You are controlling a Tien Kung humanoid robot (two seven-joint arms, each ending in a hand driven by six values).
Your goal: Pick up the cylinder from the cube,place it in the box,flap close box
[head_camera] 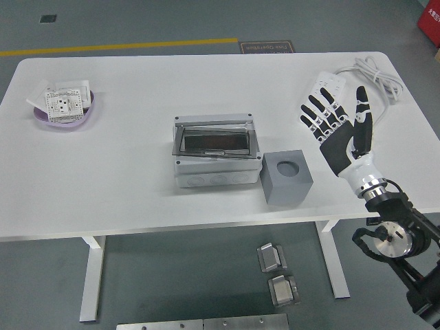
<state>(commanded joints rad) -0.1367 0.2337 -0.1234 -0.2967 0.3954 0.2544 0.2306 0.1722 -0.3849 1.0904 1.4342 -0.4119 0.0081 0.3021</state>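
Note:
A grey cube (287, 177) stands near the table's front edge, right of centre, with an empty round hole in its top. No cylinder shows on it. Left of it sits the grey box (215, 156), its clear flap lid (215, 141) down over a dark inside. My right hand (337, 120) hovers right of the cube, apart from it, palm up, fingers (317, 113) spread and holding nothing. My left arm is out of view.
A purple bowl (65, 110) with white socket parts sits at the far left. A white power strip and cable (368, 72) lie behind my right hand. Metal parts (276, 269) lie on the floor below the table's front edge (137, 230).

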